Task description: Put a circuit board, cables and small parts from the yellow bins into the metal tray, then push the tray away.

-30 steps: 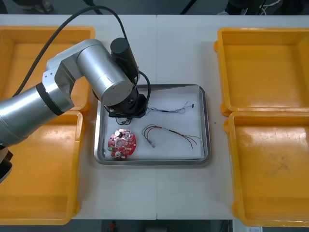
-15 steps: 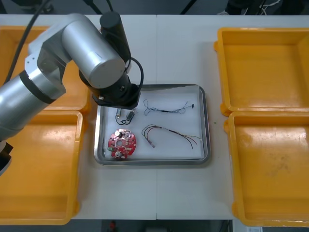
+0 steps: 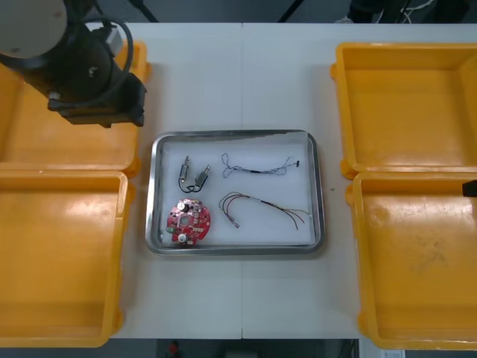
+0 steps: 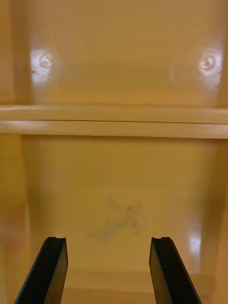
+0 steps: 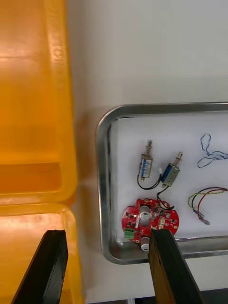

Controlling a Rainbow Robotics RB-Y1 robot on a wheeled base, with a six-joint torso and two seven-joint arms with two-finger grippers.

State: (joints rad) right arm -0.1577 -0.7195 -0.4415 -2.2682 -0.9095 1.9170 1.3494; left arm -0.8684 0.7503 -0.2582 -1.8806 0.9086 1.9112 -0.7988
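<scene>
Left arm: the left arm (image 3: 71,56) is raised over the far-left one of the yellow bins (image 3: 74,153), up and to the left of the metal tray (image 3: 320,186), and covers part of that bin.
Left gripper: the left gripper (image 5: 108,235) looks down on the tray's left end, its fingers spread wide with nothing between them.
Right gripper: the right gripper (image 4: 108,240) is over the floor of a yellow bin (image 4: 123,190) right of the tray, its fingers wide and bare.
Surroundings: two bins flank the tray on each side, with bare surface (image 3: 238,74) between. The tray's inside lies uncovered.
Circuit board: the circuit board (image 3: 188,221) lies flat in the tray's near-left corner.
Small metal parts: two small metal parts (image 3: 193,176) lie side by side just beyond the board. Their long axes point toward the tray's far rim, the right one slightly tilted.
Cables: the blue and white cable (image 3: 253,170) lies far-right in the tray and the red and yellow cable (image 3: 253,200) near-right. Both stretch along the tray's length.
</scene>
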